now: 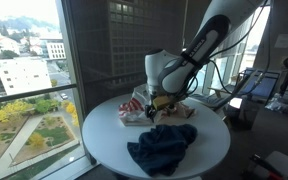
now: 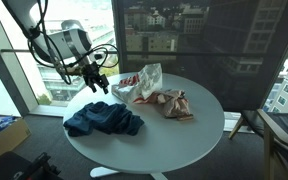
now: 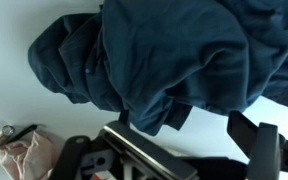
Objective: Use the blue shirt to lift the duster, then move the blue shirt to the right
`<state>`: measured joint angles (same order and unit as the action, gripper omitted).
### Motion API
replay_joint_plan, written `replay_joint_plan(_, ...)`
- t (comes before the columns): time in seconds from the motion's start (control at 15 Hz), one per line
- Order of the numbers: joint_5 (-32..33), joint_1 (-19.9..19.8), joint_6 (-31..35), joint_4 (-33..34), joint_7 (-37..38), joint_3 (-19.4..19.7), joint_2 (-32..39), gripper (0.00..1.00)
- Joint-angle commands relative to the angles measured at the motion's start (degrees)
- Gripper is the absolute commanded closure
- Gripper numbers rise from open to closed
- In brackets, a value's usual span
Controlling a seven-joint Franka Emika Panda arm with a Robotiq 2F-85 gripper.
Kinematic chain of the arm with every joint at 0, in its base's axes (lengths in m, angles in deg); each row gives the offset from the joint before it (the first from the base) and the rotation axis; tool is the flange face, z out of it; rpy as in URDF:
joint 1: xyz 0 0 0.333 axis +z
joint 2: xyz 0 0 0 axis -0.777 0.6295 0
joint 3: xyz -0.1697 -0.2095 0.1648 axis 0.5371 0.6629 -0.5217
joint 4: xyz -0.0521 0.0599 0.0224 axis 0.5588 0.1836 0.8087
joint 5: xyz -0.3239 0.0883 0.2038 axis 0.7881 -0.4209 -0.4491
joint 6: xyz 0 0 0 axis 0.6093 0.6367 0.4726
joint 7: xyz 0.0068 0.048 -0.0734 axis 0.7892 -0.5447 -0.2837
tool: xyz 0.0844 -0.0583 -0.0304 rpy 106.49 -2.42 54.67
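The blue shirt [image 1: 162,148] lies crumpled on the round white table [image 1: 104,135], near its front edge. It shows in both exterior views [image 2: 102,120] and fills the top of the wrist view [image 3: 174,55]. The duster, a crumpled brown and red bundle, lies at the table's middle [image 1: 176,112]. My gripper [image 2: 96,82] hangs above the table beside the shirt [image 1: 156,103]. It is open and empty, and its two dark fingers frame bare table below the shirt's edge [image 3: 189,138].
A crinkled white and red plastic bag [image 2: 141,82] lies next to the duster [image 1: 134,106]. A beige object [image 3: 16,152] shows at the wrist view's lower left. Tall windows stand behind the table. A box [image 2: 2,132] sits on the floor nearby.
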<state>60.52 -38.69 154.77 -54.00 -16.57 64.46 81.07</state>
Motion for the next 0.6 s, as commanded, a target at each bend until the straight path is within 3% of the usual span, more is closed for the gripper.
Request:
replay_joint_plan(0.0, -2.0, -0.2, 6.2, -1.2, -4.2, 4.5, 0.8, 0.00)
replay_joint_plan(0.53, -19.2, -3.4, 6.1, 2.6, -22.8, 4.3, 11.3, 0.00)
